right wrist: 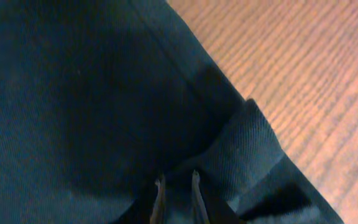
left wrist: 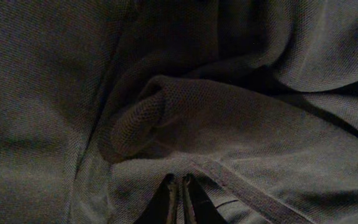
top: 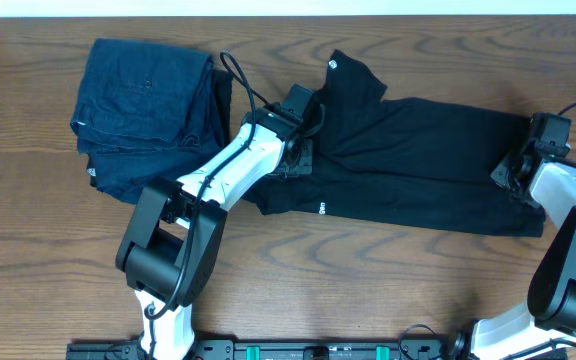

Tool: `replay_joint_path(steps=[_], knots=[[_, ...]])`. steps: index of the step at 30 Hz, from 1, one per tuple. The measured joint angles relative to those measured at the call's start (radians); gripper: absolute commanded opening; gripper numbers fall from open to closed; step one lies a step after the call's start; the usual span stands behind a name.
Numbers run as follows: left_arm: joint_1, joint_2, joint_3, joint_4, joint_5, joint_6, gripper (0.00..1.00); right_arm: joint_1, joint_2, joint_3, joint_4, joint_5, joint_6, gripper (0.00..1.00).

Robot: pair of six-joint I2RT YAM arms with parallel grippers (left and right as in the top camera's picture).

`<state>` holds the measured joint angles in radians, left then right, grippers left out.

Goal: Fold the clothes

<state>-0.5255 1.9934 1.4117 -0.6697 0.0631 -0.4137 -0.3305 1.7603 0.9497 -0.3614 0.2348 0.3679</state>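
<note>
Where your left hand [left wrist: 178,186] met the cloth, its two fingers [left wrist: 168,198] stood almost together, and a hem of the black T-shirt [top: 418,170] ran right across their tips. You looked to have it shut but empty, with a soft ridge of fabric bunched just beyond. Your right hand [right wrist: 177,183] had a similar narrow gap, a rolled edge of the shirt caught between the fingers, and bare bench [right wrist: 303,74] beside it.

From above, both arms reached out from the near edge of the bench. The left forearm angled up and to the right to the shirt's left end. The right arm bent in at the shirt's right end, with its wrist low over the corner. The shirt lay stretched sideways between the two hands, already doubled into a long band, its small white logo [top: 321,208] near the front edge. Farther back and to the left, the dark blue denim stack [top: 148,110] sat just beside the shirt.

By my reading you were mid-fold, with your left hand empty. The next move called for opening your left hand without dragging the band into the stack.
</note>
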Motion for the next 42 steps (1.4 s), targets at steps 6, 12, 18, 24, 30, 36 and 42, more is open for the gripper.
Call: replay_joint_path(steps=[6, 12, 18, 24, 30, 36, 42], knots=[[0.000, 0.000, 0.000, 0.000, -0.004, 0.000, 0.07, 0.000, 0.000, -0.035, 0.058, 0.000, 0.004, 0.25], [0.000, 0.000, 0.000, 0.000, -0.004, 0.000, 0.07, 0.000, 0.000, -0.059, 0.092, -0.002, 0.008, 0.36], [0.000, 0.000, 0.000, 0.005, -0.004, 0.019, 0.07, 0.000, -0.010, -0.037, -0.016, -0.007, -0.010, 0.53], [0.000, -0.068, 0.000, 0.007, -0.011, 0.052, 0.07, 0.000, -0.181, 0.073, -0.250, -0.116, -0.018, 0.63], [0.000, -0.206, 0.002, 0.006, -0.064, 0.061, 0.08, 0.000, -0.420, 0.127, -0.341, -0.220, -0.061, 0.88], [0.011, -0.206, 0.003, 0.019, -0.097, 0.075, 0.08, 0.000, -0.435, 0.122, -0.384, -0.217, -0.069, 0.99], [0.062, -0.171, 0.003, 0.101, -0.093, 0.082, 0.08, 0.000, -0.428, 0.115, -0.389, -0.217, -0.068, 0.99]])
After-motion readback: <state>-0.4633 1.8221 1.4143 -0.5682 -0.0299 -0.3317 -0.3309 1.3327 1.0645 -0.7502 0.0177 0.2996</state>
